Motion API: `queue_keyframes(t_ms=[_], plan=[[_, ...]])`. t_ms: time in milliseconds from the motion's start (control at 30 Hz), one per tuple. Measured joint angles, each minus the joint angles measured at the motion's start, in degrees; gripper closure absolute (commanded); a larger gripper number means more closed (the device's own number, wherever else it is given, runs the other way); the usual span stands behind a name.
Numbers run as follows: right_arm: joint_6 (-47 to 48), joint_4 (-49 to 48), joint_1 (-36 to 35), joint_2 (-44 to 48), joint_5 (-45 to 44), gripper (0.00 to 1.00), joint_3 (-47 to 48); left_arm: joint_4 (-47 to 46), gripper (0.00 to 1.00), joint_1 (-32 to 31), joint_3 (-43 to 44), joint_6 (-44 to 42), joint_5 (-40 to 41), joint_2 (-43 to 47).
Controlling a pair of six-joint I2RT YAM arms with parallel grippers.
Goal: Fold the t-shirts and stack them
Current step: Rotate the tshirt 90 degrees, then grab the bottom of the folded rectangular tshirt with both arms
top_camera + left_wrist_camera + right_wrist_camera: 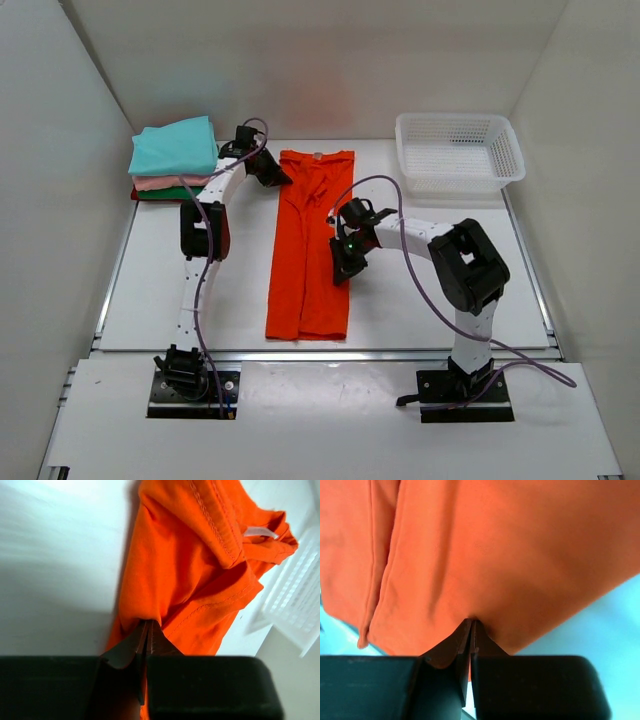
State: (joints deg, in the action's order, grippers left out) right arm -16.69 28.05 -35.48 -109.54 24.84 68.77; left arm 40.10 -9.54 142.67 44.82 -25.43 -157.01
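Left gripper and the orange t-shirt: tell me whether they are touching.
Touching. The left wrist view shows the left gripper shut on the edge of the orange t-shirt, with cloth pinched between its fingertips.

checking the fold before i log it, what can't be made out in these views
Top view: the teal t-shirt covers those under it; only edges of pink, green and dark red show, so the count is unclear.
Left wrist: the collar tag is too small to read; the basket is cut by the right edge.
Right wrist: the orange t-shirt fills most of the frame, its ends cut off.
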Motion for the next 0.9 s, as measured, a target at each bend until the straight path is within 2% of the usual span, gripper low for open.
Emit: queue_keyframes(t_ms=[167,300,367,433,500,567,633,700,733,767,800,900], plan=[[5.27,6.8,0.68,-4.07,-3.17,0.96,7.89,-2.12,0.92,1.88,0.83,3.63,0.33,-0.59],[8.22,9.6,0.59,-3.89,-4.96,0.91,9.03,-3.19,0.82,2.45,3.96,6.25,-1.44,-1.25],[8.98,11.76,0.76,-3.06,-5.95,0.83,9.14,-4.37,0.82,2.54,4.9,7.06,-2.97,-0.52],[8.98,13.6,0.74,-1.29,-6.25,0.8,9.18,-4.5,0.8,2.73,4.31,6.97,-4.33,1.27],[8.52,14.58,0.72,1.77,-6.08,0.79,9.01,-3.34,0.73,2.82,0.42,4.74,-5.33,5.51],[7.17,13.33,0.35,6.58,-5.68,0.75,6.78,-1.53,0.7,2.64,-8.52,0.96,-5.18,13.29],[5.66,12.39,-0.66,11.17,-5.22,0.7,3.3,-1.55,0.69,2.56,-23.06,-2.49,-4.76,24.44],[3.89,10.82,-2.16,14.88,-4.35,0.52,-1.31,-0.85,0.69,2.43,-38.07,-5.53,-4.44,36.61],[2.89,10.08,-2.82,16.37,-4.02,0.44,-3.98,-1.22,0.65,2.23,-45.46,-6.95,-4.28,42.53],[1.73,9.75,-3.43,17.64,-3.69,0.42,-6.64,-1.68,0.57,2.01,-52.48,-8.17,-4.04,47.95],[0.74,9.35,-3.93,18.71,-3.3,0.39,-9.18,-1.25,0.54,1.7,-59.52,-9.31,-3.48,53.4],[-3.23,8.22,-4.09,21.24,-2.43,0.38,-15.06,-0.31,0.53,-0.63,-74.4,-11.47,-2.36,63.8]])
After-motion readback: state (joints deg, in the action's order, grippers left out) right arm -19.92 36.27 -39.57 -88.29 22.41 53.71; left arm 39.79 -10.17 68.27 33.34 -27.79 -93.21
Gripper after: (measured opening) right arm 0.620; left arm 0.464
